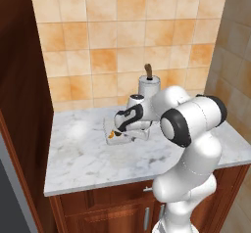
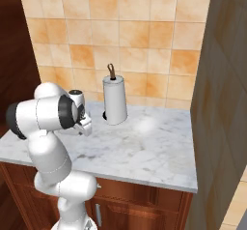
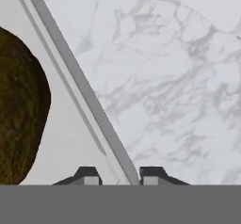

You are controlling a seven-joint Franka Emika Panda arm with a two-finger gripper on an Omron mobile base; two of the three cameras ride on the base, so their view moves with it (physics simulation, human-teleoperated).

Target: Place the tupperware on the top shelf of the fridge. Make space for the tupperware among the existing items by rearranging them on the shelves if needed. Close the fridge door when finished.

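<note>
The tupperware (image 1: 109, 127), a shallow translucent whitish container, lies on the marble counter (image 1: 83, 163) in front of the paper towel roll. In the hand view its grey rim wall (image 3: 80, 84) runs diagonally, with a dark brown lump (image 3: 19, 105) inside on the left. My gripper (image 3: 120, 177) points down at the container's edge. The two fingertips stand close together on either side of that wall, shut on it. In the left base view the hand (image 1: 128, 120) sits low over the container, and an orange bit (image 1: 112, 134) shows at its front. The fridge and its shelves are out of view.
A white paper towel roll on a holder (image 1: 148, 86) (image 2: 115, 101) stands at the back of the counter near the tiled wall. A dark wooden cabinet side (image 1: 22, 80) rises on the left. A tiled wall bounds the counter on the right.
</note>
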